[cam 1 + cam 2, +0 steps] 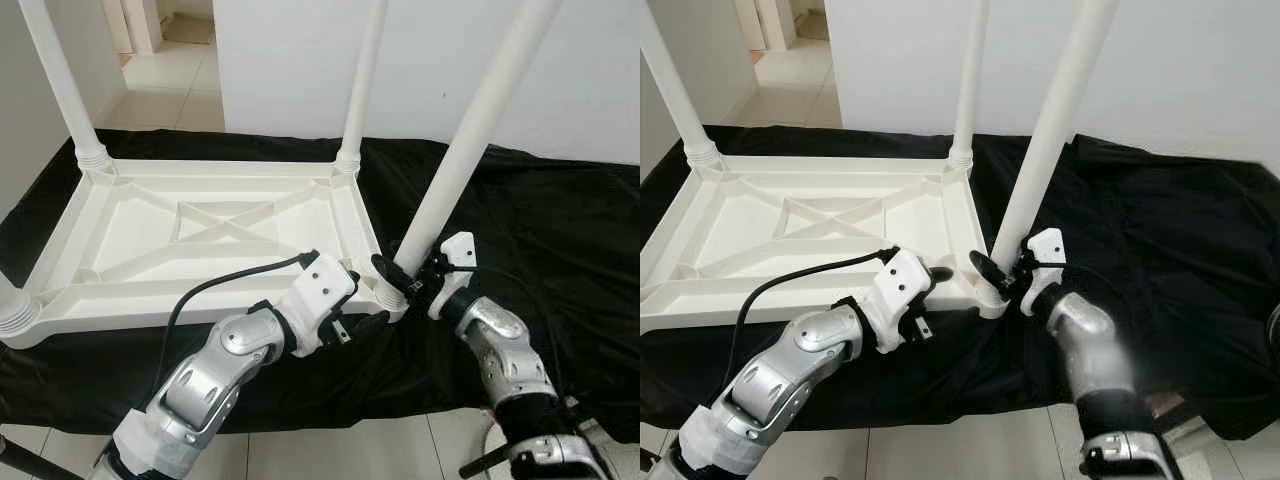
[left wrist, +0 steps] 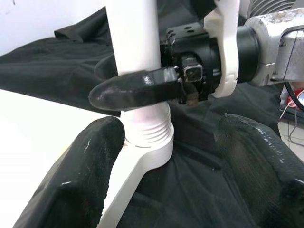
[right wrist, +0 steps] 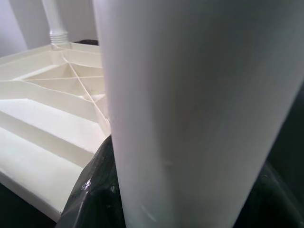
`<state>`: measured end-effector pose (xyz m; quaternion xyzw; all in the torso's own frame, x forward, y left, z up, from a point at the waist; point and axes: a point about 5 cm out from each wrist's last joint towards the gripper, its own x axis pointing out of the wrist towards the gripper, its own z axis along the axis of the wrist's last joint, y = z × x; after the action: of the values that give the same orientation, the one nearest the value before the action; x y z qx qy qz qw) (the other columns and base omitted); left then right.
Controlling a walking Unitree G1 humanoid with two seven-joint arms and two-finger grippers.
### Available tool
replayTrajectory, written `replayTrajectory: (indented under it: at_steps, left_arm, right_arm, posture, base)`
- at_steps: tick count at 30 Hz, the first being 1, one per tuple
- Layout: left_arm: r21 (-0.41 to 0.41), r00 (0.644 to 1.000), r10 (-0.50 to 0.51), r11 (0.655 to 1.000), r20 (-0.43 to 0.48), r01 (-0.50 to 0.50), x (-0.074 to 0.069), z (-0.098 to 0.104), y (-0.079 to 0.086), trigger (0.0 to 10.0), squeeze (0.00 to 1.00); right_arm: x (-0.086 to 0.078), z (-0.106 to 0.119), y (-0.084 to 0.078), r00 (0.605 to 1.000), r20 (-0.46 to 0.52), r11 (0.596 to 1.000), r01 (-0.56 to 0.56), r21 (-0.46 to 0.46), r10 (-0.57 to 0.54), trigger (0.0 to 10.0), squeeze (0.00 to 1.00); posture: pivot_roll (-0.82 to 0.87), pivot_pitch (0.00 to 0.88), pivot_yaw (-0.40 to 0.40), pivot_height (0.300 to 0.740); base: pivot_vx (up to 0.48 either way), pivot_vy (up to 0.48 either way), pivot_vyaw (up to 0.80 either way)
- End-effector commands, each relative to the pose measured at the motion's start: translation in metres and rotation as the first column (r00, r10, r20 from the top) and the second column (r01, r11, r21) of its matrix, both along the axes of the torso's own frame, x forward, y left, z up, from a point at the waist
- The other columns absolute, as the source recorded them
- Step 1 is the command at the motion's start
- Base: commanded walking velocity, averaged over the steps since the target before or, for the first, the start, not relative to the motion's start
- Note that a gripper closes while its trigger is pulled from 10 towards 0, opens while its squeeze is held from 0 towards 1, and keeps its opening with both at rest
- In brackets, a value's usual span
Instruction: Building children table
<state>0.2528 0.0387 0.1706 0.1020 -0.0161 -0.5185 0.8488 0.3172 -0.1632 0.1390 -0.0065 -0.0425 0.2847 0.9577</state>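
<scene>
The children's table (image 1: 200, 240) is lying upside down on a black cloth (image 1: 560, 230) that is draping over a low surface, in a room with white walls (image 1: 300, 60) and a pale tiled floor (image 1: 170, 80). It is moulded white plastic, its underside showing a raised rim and crossing ribs. Smooth round legs are standing up from threaded corner sockets; the near right leg (image 1: 470, 140) is leaning slightly away from upright. The right hand (image 1: 400, 277) is gripping this leg just above its ribbed socket (image 2: 145, 130), its black fingers (image 2: 133, 90) closing around the tube. The left hand (image 1: 365, 322) is hovering at the same corner with its padded fingers (image 2: 80, 180) spread wide, one beside the socket.
</scene>
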Motion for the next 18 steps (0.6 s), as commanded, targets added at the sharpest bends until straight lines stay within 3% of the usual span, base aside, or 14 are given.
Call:
replayTrajectory:
  at_steps: [1,7,8,10,11,12,18]
  left_arm:
    - [0.013,1.000,-0.028,1.000,0.011,0.028,0.000,0.000,-0.001,10.0,0.00]
    - [0.007,1.000,-0.025,1.000,0.013,0.025,0.000,-0.001,-0.002,10.0,0.00]
    - [0.008,1.000,-0.023,1.000,0.013,0.023,-0.001,-0.001,-0.002,10.0,0.00]
    - [0.008,1.000,-0.023,1.000,0.013,0.023,-0.001,-0.001,-0.002,10.0,0.00]
    - [0.008,1.000,-0.019,1.000,0.011,0.019,-0.001,-0.001,-0.002,10.0,0.00]
    - [0.008,1.000,-0.019,1.000,0.011,0.019,-0.001,-0.001,-0.002,10.0,0.00]
    - [0.004,1.000,-0.008,1.000,0.005,0.008,-0.001,-0.002,-0.001,10.0,0.00]
  right_arm:
    - [-0.002,-0.012,0.000,0.997,-0.069,0.999,0.039,-0.006,-0.040,10.0,0.00]
    - [-0.009,-0.003,0.009,0.987,-0.044,0.987,0.158,0.040,-0.156,10.0,0.00]
    - [-0.012,-0.001,0.012,0.973,-0.040,0.971,0.231,0.056,-0.229,10.0,0.00]
    - [-0.012,-0.001,0.012,0.973,-0.040,0.971,0.231,0.056,-0.229,10.0,0.00]
    - [-0.016,-0.001,0.015,0.945,-0.053,0.943,0.327,0.060,-0.324,10.0,0.00]
    - [-0.016,-0.001,0.015,0.945,-0.053,0.943,0.327,0.060,-0.324,10.0,0.00]
    - [-0.030,-0.006,0.027,0.823,-0.112,0.817,0.567,0.106,-0.557,10.0,0.00]
  posture:
    - [-0.05,0.010,-0.052,0.740]
    - [-0.06,0.017,-0.058,0.740]
    - [-0.06,0.023,-0.062,0.740]
    - [-0.06,0.023,-0.062,0.740]
    - [-0.06,0.041,-0.072,0.740]
    - [-0.06,0.041,-0.072,0.740]
    - [-0.06,0.056,-0.072,0.740]
  base:
    - [0.000,0.000,0.00]
    - [0.000,0.000,0.00]
    - [0.000,0.000,0.00]
    - [0.000,0.000,0.00]
    - [0.000,0.000,0.00]
    - [0.000,0.000,0.00]
    - [0.000,0.000,0.00]
